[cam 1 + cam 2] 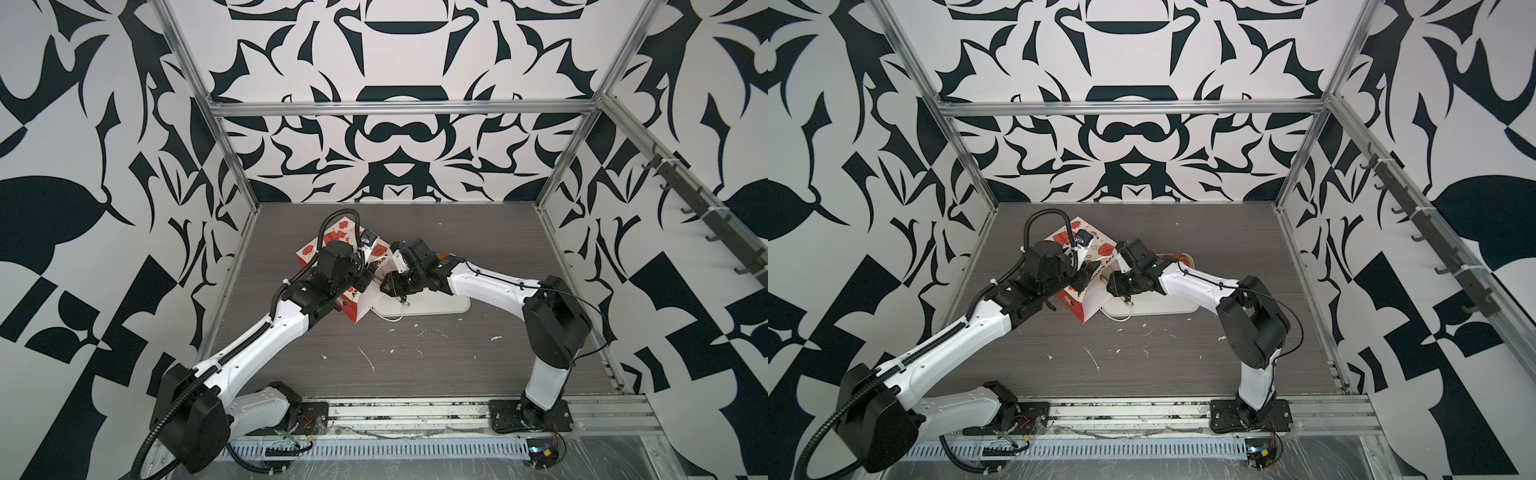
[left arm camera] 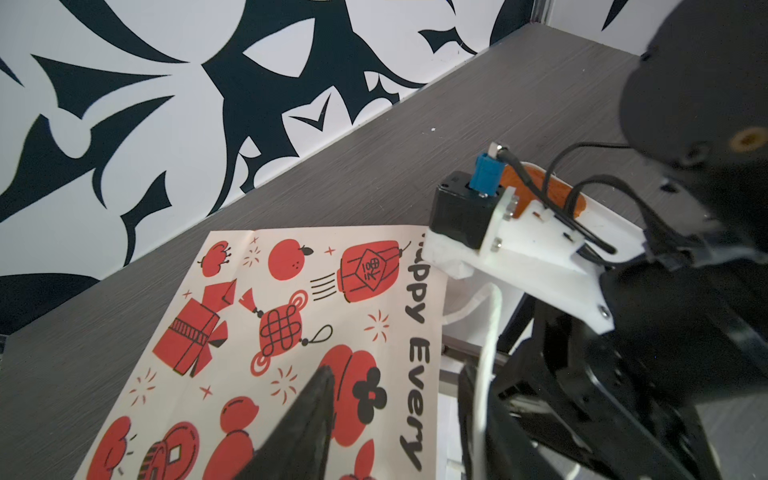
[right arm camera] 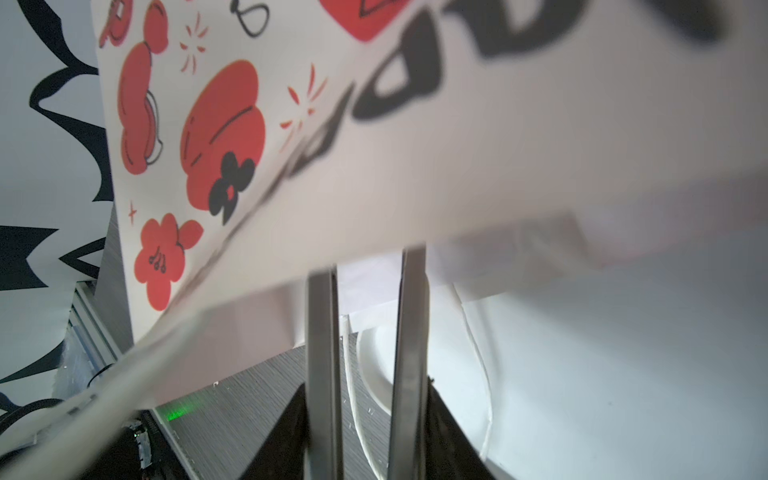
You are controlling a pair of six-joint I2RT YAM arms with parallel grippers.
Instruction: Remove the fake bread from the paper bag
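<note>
Your left gripper (image 2: 397, 374): jaws apart over the printed side of the paper bag (image 2: 291, 311), gripping nothing. The bag lies tipped, mouth toward the tray (image 1: 436, 305). Right gripper (image 3: 368, 282): jaws partly apart, tips hidden inside the mouth, so you cannot tell if they hold anything. One orange-brown bread piece (image 2: 536, 183) is on the tray. Pin the bag down and draw the right gripper out level.

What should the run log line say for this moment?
paper bag: tipped, mouth by white tray | left gripper: open at bag rim | right gripper: fingers in mouth, tips hidden | orange-brown pastry: on tray
</note>
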